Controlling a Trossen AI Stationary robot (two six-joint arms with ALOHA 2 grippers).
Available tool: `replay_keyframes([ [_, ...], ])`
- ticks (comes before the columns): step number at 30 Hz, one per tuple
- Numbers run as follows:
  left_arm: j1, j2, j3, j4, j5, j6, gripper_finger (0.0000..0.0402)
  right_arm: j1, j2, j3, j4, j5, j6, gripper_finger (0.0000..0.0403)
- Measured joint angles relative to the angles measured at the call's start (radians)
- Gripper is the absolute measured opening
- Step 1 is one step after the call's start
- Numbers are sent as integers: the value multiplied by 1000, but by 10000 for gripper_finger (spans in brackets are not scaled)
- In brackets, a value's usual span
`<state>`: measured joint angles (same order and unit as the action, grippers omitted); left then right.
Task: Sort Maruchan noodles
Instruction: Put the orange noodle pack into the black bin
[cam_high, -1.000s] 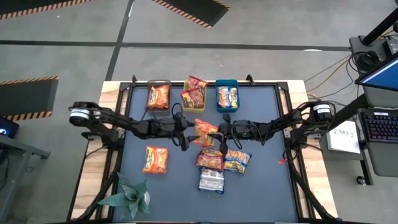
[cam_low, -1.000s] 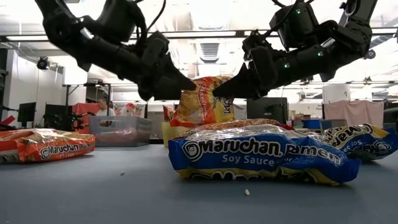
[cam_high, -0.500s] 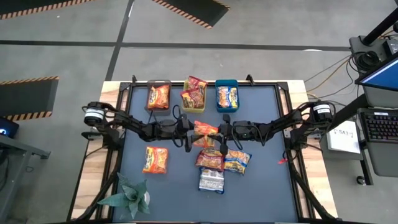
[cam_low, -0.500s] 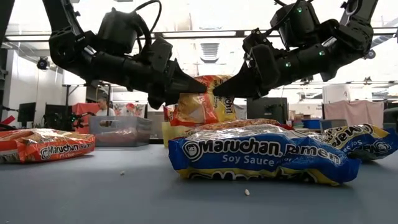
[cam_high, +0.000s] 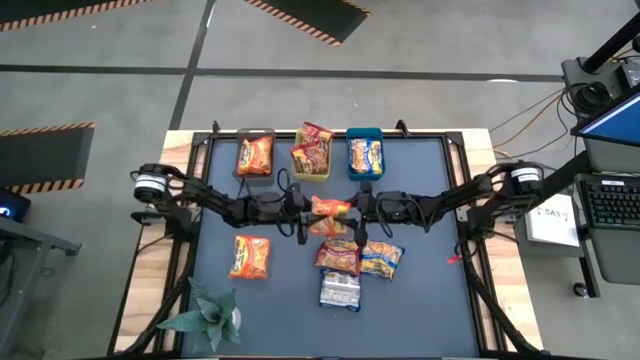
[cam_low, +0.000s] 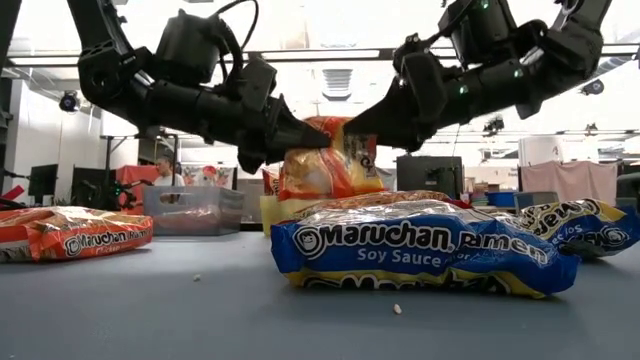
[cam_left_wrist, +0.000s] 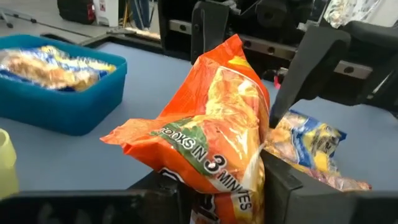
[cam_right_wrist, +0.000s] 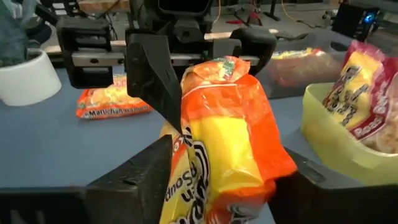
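Observation:
An orange noodle packet (cam_high: 331, 207) hangs in the air over the table's middle, between my two grippers. My left gripper (cam_high: 308, 210) reaches in from the table's left and is shut on the packet's left end. My right gripper (cam_high: 356, 209) comes from the right. It is open, one finger on each side of the packet's right end (cam_right_wrist: 217, 143). More packets lie flat on the table: orange (cam_high: 250, 256), red (cam_high: 338, 254), blue-and-yellow (cam_high: 381, 258), silvery (cam_high: 340, 290). My left gripper pinches the orange packet's left end (cam_left_wrist: 230, 193) between its two fingers, coming in level from the table's left. The packet is lifted clear of the table and hangs tilted, partly below the fingers. My right gripper's fingers (cam_right_wrist: 146, 177) flank the packet's right end; whether they touch it I cannot tell.
Three bins stand along the far edge: grey (cam_high: 256, 155) with an orange packet, yellow (cam_high: 313, 152) with red packets, blue (cam_high: 365, 153) with a blue-and-yellow packet. A green plant (cam_high: 205, 315) stands at the near left corner. The table's right part is bare mat.
My left gripper has moved toward the table's right edge onto the hanging orange packet and shut on its left end. My right gripper has opened and risen slightly. The packet has stayed in the air and turned a little.

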<state>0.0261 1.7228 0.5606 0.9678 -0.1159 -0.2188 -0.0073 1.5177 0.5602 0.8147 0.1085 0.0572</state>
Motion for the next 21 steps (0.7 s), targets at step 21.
replay_keyframes([
  [21,107,-541,157,-765,-1135,267,103,-52,-479,-4,-382,24,-31,249],
])
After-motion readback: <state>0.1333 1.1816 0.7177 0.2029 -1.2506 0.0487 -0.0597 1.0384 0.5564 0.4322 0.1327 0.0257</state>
